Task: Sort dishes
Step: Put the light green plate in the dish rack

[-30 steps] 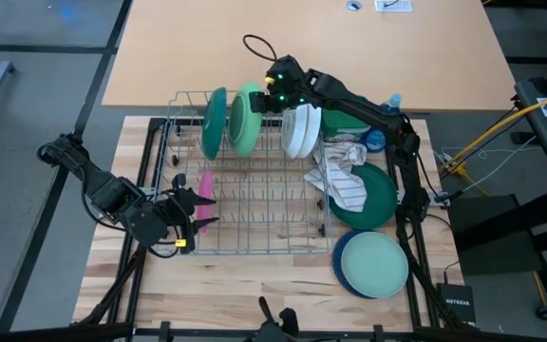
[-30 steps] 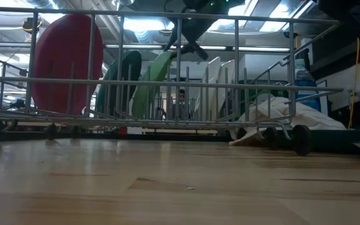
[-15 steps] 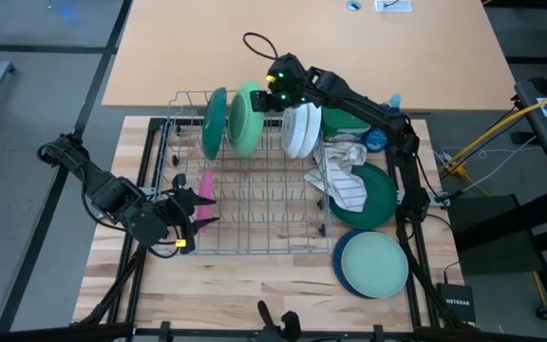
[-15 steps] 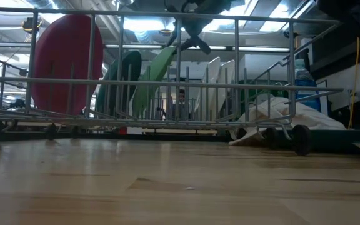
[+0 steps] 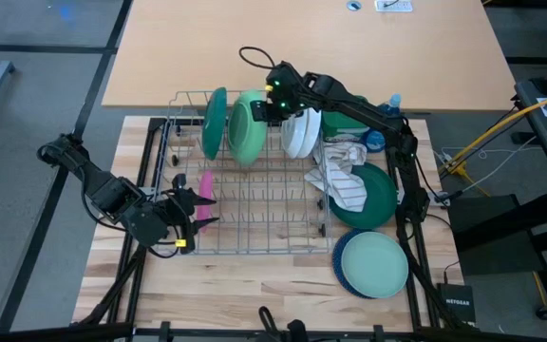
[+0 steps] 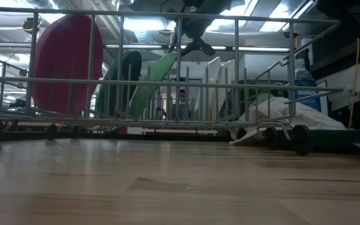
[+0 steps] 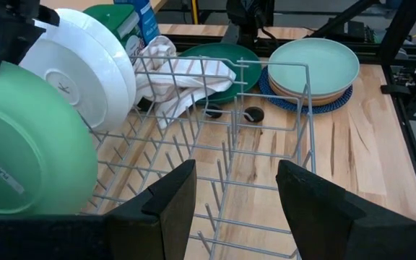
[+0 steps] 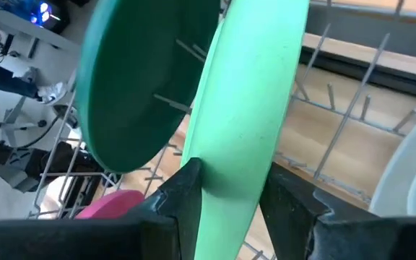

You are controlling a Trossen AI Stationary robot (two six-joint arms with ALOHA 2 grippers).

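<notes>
Right hand (image 5: 272,103) grasps the light green plate (image 5: 248,124) by its rim, inside the rack (image 5: 245,242). Left hand (image 5: 193,218), released, sits at the rack's edge.

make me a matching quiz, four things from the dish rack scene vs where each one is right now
Things:
1. light green plate
2. pink plate
3. pale teal plate
4. cloth

Places:
A. on top of a stack, right of the rack
B. draped over the dark green plate on the table
C. alone in the rack's left side
D. between the right claw's fingers

Pairs: 1-D, 2-C, 3-A, 4-B
</notes>
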